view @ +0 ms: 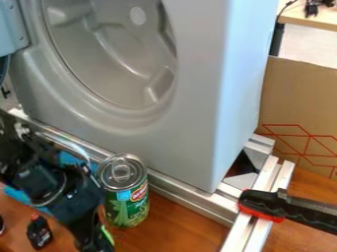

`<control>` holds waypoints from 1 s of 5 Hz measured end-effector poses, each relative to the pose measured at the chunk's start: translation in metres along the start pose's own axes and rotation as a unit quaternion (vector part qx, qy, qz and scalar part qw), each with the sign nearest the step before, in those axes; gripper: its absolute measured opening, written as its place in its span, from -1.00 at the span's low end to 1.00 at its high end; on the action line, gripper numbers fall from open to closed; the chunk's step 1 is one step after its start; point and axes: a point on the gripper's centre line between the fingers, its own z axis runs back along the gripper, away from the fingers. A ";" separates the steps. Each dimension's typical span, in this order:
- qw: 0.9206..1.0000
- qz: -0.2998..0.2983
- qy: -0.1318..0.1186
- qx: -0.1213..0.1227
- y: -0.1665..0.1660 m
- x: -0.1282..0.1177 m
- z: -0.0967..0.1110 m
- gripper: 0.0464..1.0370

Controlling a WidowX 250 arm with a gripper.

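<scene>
See the claw (94,237) low at the left, angled down, near the can (127,202). Can't tell whether wide, narrow or holding anything. Find the can upright on the wooden table (174,224), just right of the claw, with a silver pull-tab lid and a green label. Left of the claw, note a small dark bottle (39,233) with a red cap. Behind the can, follow the metal rail (187,194) slanting down to the right, along the foot of the grey machine (197,108) with a big round hollow. At the right, spot a black handle (289,208) with red edging, lying across pale bars (255,227). Farther back, see brown cardboard (299,108) with red lines and, above, part of a desk (313,18).
</scene>
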 end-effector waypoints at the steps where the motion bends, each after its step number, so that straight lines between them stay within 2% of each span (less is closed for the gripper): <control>1: 1.000 -0.013 -0.003 -0.003 0.008 -0.017 -0.016 0.24; 4: 1.000 -0.017 0.002 0.002 0.018 -0.019 -0.021 0.24; 5: 1.000 -0.002 0.024 0.019 0.020 -0.027 -0.014 0.39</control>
